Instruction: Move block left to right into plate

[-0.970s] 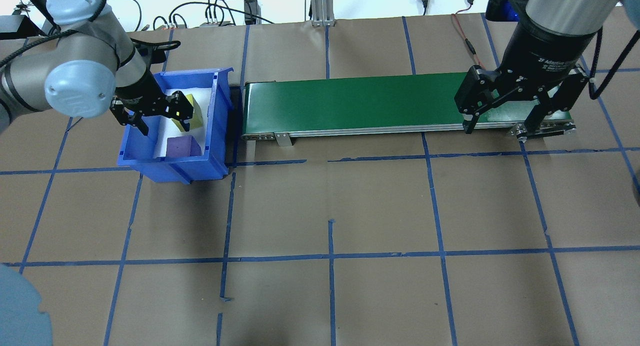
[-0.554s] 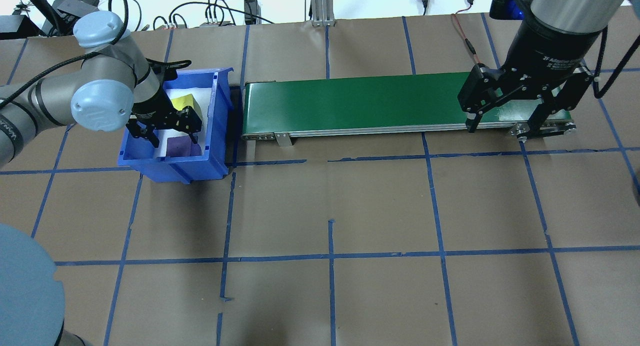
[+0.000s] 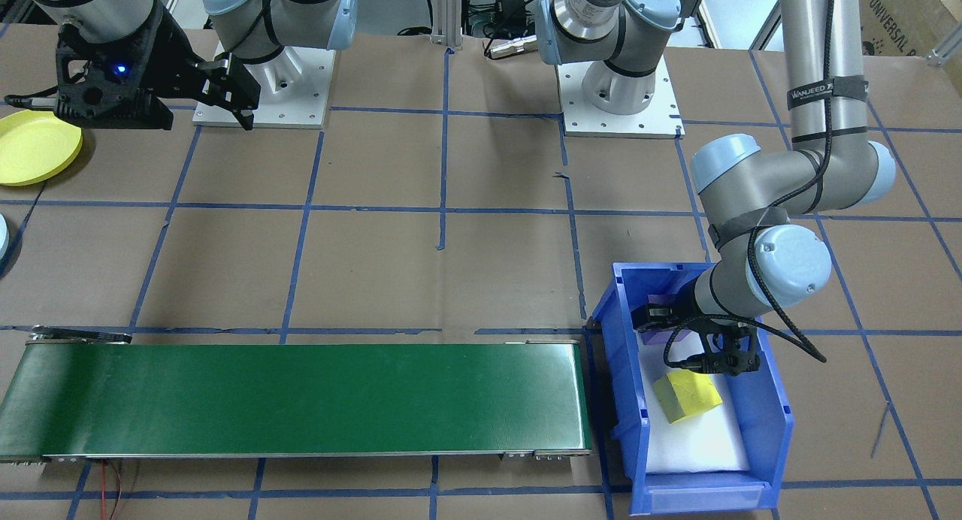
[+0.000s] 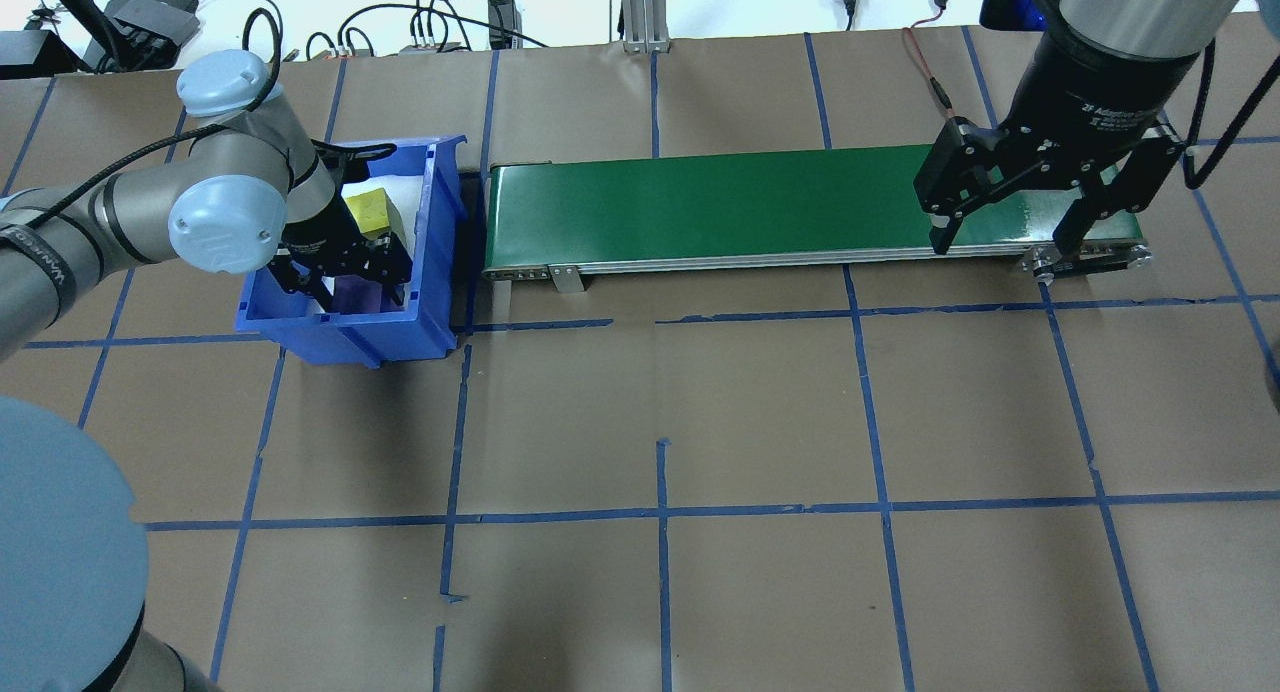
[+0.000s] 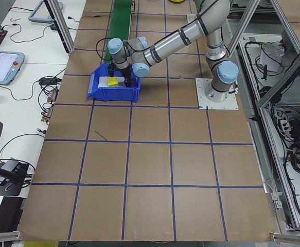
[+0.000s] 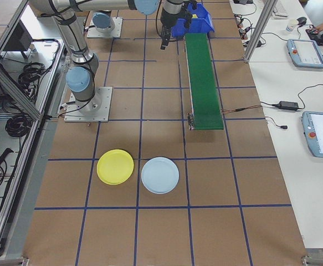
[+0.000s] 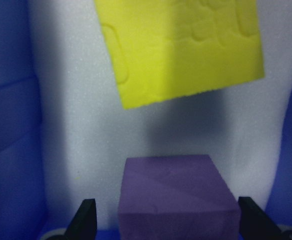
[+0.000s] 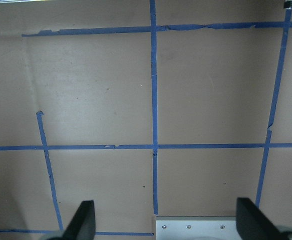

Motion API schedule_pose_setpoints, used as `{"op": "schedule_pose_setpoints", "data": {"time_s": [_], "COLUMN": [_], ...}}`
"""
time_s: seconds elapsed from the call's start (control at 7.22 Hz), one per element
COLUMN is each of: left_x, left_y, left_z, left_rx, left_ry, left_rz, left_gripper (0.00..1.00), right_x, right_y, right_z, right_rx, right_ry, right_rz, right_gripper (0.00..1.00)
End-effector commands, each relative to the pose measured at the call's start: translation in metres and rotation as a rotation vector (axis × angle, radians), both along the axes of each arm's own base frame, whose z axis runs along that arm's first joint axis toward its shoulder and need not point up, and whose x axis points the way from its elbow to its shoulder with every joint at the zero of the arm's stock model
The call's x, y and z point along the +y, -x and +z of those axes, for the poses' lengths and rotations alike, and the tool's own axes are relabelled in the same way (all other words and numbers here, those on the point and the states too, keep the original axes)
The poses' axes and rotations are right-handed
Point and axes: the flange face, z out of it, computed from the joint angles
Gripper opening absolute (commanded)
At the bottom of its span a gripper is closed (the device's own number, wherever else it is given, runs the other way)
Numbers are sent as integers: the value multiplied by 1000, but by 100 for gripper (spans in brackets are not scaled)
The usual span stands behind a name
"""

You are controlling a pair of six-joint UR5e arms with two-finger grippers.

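Observation:
A purple block [image 7: 178,195] and a yellow block [image 7: 181,50] lie on white foam inside a blue bin [image 4: 345,334] at the table's left. My left gripper [image 4: 345,285] is down in the bin and open. Its fingertips [image 7: 88,220] stand on either side of the purple block without closing on it. The yellow block [image 4: 367,210] lies free just beyond. My right gripper [image 4: 1000,244] hangs open and empty high over the bare table in front of the green conveyor [image 4: 720,207]. A yellow plate [image 6: 115,167] and a light blue plate [image 6: 160,175] lie on the robot's right side.
The conveyor runs from beside the bin toward the right arm. The bin's walls [image 3: 624,370] closely flank the left gripper. A red cable [image 4: 925,67] trails behind the conveyor's right end. Brown paper with blue tape lines covers the table [image 4: 660,422].
My left gripper has come almost straight down astride the purple block. The right gripper has barely shifted.

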Motion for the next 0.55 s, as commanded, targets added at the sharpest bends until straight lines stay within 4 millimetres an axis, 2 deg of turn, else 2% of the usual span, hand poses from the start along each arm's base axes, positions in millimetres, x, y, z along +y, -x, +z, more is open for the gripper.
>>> {"op": "schedule_pose_setpoints", "data": {"time_s": [0.0, 0.14, 0.28, 0.42], "left_x": [12, 37, 65, 90], "left_y": [8, 37, 71, 109], "left_z": [72, 134, 186, 223], "left_rx": [-19, -30, -36, -38], "left_ry": [92, 139, 152, 153], "left_rz": [-25, -34, -7, 20], "left_gripper": [31, 31, 31, 31], "right_x": [1, 4, 4, -4], "right_y": [-4, -4, -6, -6], "right_z": [4, 9, 17, 16], "right_rx": [14, 31, 32, 56], "right_ry": [3, 10, 33, 47], "right_rz": [-132, -132, -135, -127], "right_gripper": [100, 100, 100, 100]}}
